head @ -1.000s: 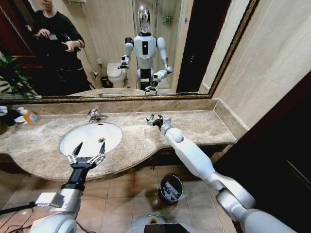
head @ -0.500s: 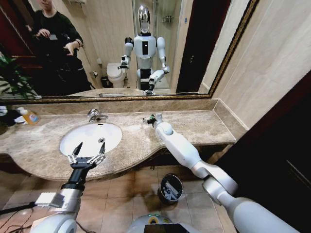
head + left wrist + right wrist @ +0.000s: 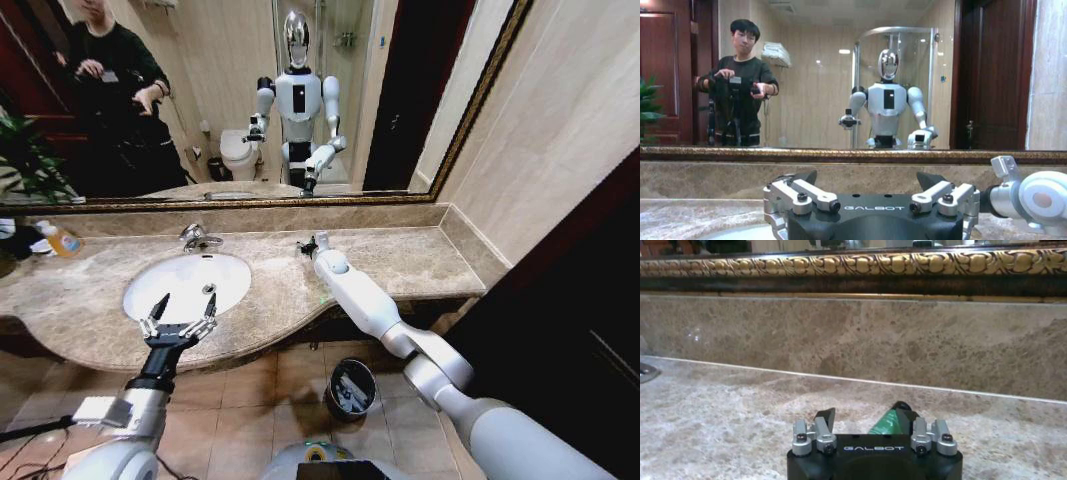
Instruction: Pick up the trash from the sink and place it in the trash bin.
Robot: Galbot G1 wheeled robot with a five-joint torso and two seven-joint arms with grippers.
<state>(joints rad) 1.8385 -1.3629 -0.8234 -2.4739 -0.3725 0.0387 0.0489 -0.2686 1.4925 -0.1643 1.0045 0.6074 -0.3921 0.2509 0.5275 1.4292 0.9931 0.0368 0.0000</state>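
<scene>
Green tube sits between right tool fingers (above marble).

Brown-beige marble worktop with matching backsplash, wide mirror in a gilded dark frame, beige wall at right, reddish-brown tiled floor, dark wooden door reflected

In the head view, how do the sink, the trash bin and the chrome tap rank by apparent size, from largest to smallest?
1. The sink, widest by far.
2. The trash bin on the floor, clearly narrower; it lies lower than the counter, so true size is unsure.
3. The chrome tap, smallest.
</scene>
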